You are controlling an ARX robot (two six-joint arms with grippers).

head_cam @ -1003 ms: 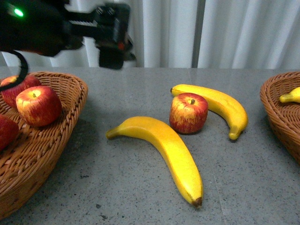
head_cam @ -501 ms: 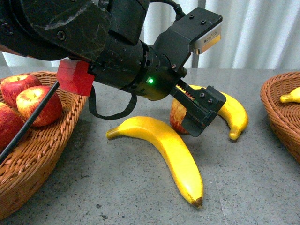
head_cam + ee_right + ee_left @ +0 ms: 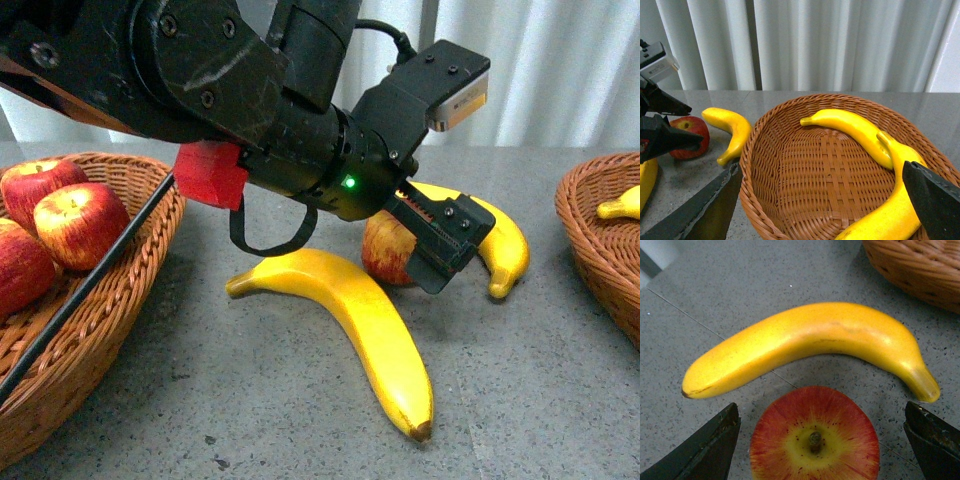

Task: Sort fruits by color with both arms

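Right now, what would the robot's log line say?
left pincer: open at apple | right pincer: open by basket | table: two bananas, one apple

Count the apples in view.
4. Three lie in the left basket: the back apple, middle apple and front apple. The fourth apple stands on the table between the left arm's open fingers. The arm may hide more.

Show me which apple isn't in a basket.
The apple on the table between the two bananas, under the open left gripper; the other three apples lie in the left basket.
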